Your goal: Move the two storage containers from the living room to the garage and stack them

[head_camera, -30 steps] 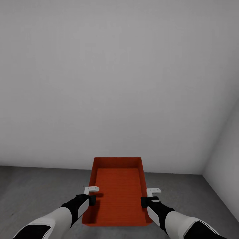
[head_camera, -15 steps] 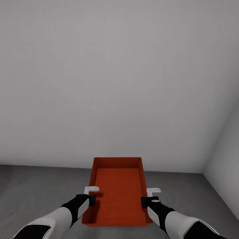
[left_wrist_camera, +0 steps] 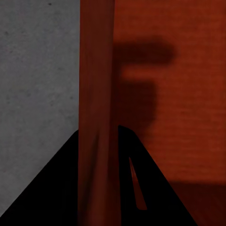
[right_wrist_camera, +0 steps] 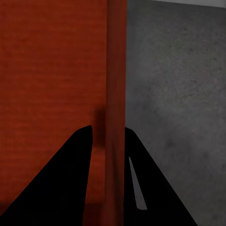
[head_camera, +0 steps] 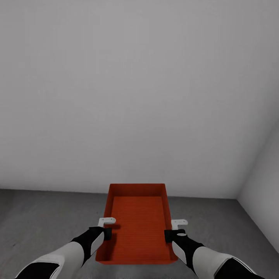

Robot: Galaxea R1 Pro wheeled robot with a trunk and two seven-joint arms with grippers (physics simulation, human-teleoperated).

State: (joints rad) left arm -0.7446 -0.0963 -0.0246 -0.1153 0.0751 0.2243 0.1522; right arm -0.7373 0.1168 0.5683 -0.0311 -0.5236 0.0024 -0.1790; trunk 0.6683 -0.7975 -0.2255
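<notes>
One orange-red storage container (head_camera: 137,226) sits between my two arms, low in the head view, over the dark grey concrete floor (head_camera: 46,217) of the garage. It is empty, and its ribbed base shows. My left gripper (head_camera: 107,232) is shut on its left side wall (left_wrist_camera: 96,84), one finger on each side of that wall. On the opposite wall (right_wrist_camera: 116,70) my right gripper (head_camera: 169,235) is shut in the same way. The frames do not show whether the bin touches the floor.
A plain white wall (head_camera: 131,97) rises just beyond the bin, and a second white wall (head_camera: 263,186) meets it in a corner at the right. Bare concrete (right_wrist_camera: 179,94) lies on both sides of the bin.
</notes>
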